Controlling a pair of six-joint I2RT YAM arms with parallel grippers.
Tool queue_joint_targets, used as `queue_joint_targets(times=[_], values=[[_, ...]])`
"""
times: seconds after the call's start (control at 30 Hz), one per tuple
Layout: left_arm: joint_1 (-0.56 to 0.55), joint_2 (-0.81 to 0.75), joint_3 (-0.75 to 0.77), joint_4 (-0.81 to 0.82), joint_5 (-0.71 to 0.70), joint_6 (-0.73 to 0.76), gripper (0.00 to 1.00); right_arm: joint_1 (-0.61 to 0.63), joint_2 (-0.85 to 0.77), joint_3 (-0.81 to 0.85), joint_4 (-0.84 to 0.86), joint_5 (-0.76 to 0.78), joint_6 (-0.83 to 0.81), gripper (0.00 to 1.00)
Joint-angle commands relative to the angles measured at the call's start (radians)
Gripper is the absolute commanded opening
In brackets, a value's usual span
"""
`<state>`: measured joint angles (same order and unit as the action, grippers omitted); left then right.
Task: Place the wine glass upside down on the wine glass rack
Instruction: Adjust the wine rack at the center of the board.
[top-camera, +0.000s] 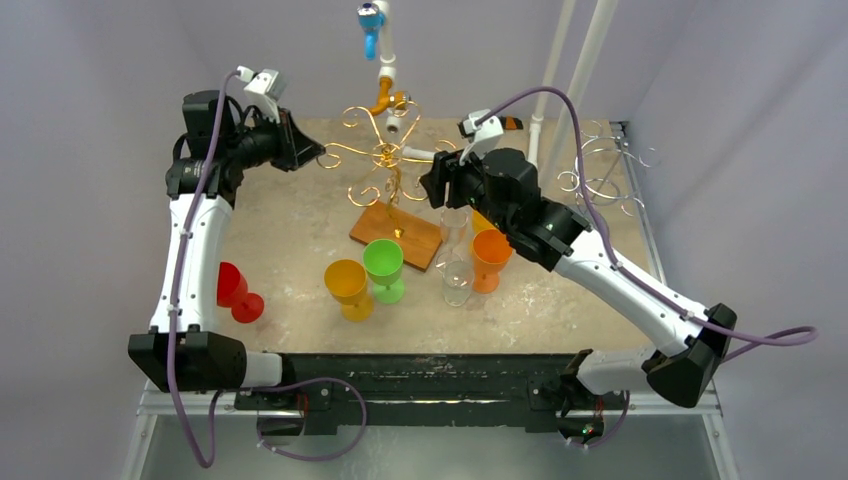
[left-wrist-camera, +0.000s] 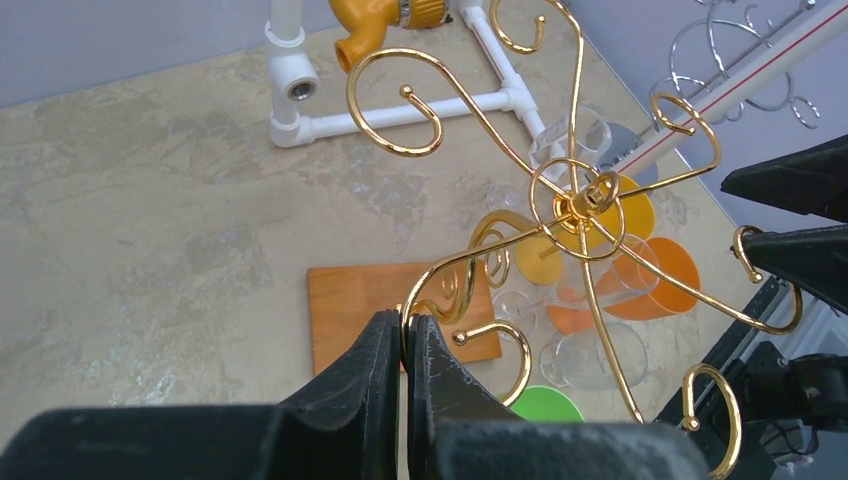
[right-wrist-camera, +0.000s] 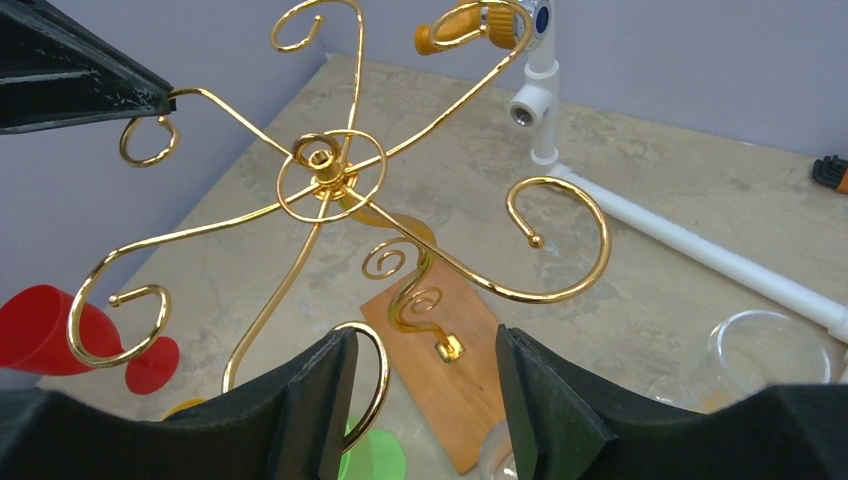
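The gold wire wine glass rack (top-camera: 385, 155) stands on its wooden base (top-camera: 397, 236) in mid-table. My left gripper (top-camera: 318, 155) is shut on the end of one curled rack arm (left-wrist-camera: 406, 322). My right gripper (top-camera: 436, 186) is open at the rack's right side, and another hook (right-wrist-camera: 385, 365) curves just inside its left finger (right-wrist-camera: 320, 395). Neither gripper holds a wine glass. Yellow, green (top-camera: 384, 264), clear (top-camera: 458, 281) and orange (top-camera: 490, 256) wine glasses stand upright on the table, and a red one lies on its side.
A white pipe frame (top-camera: 385, 70) with orange and blue fittings rises behind the rack. A silver wire rack (top-camera: 600, 170) sits at the table's right edge. Another clear glass (top-camera: 452, 226) stands just under my right wrist.
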<state>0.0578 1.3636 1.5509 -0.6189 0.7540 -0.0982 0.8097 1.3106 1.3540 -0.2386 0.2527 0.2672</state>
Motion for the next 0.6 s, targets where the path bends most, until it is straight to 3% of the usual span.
queue_joint_targets(times=[0.0, 0.17, 0.4, 0.57], values=[[0.001, -0.059, 0.042, -0.018, -0.046, -0.030, 0.00, 0.002, 0.037, 0.042, 0.041, -0.020, -0.011, 0.61], [0.001, -0.098, 0.036, 0.002, -0.130, -0.031, 0.00, 0.002, 0.077, 0.056, 0.048, -0.022, -0.013, 0.58], [0.001, -0.110, 0.020, 0.049, -0.131, -0.058, 0.00, 0.002, 0.119, 0.070, 0.054, -0.022, -0.014, 0.57], [0.001, -0.101, -0.001, 0.052, -0.151, -0.056, 0.00, 0.002, 0.128, 0.095, 0.036, 0.004, -0.020, 0.60]])
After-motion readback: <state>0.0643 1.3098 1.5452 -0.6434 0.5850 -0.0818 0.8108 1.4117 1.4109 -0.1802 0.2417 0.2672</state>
